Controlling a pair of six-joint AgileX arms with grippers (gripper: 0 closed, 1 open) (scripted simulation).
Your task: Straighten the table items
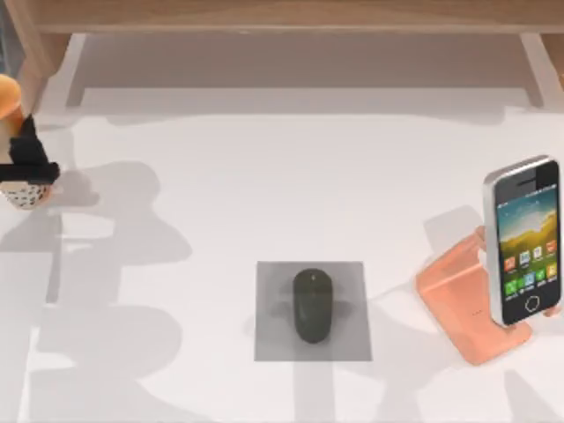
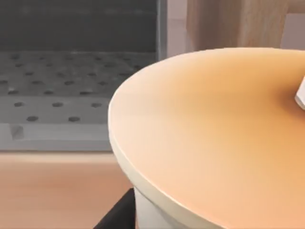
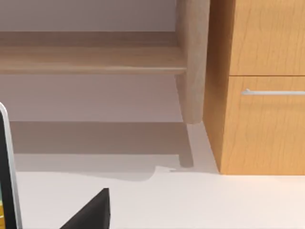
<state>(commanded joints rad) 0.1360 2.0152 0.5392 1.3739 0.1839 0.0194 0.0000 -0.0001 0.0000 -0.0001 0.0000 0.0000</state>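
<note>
Top view has my left hand [image 1: 28, 166] clamped on the cylinder [image 1: 19, 189] at the bench's [image 1: 264, 194] far left edge, where a tilt or slip could drop it off.

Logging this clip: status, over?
Left gripper shut on cylinder, table's far left. Mouse on pad. Phone on stand. Nothing blocking.

White table [image 1: 264, 176] spreads wide, soft grey shadows falling across it. Along the far edge runs a pale wooden shelf unit [image 1: 291, 13], with an open gap beneath. Off to one side stands a wooden cabinet [image 3: 257, 86] with a silver drawer handle [image 3: 274, 92]. Elsewhere, a grey perforated panel [image 2: 62, 90].
</note>
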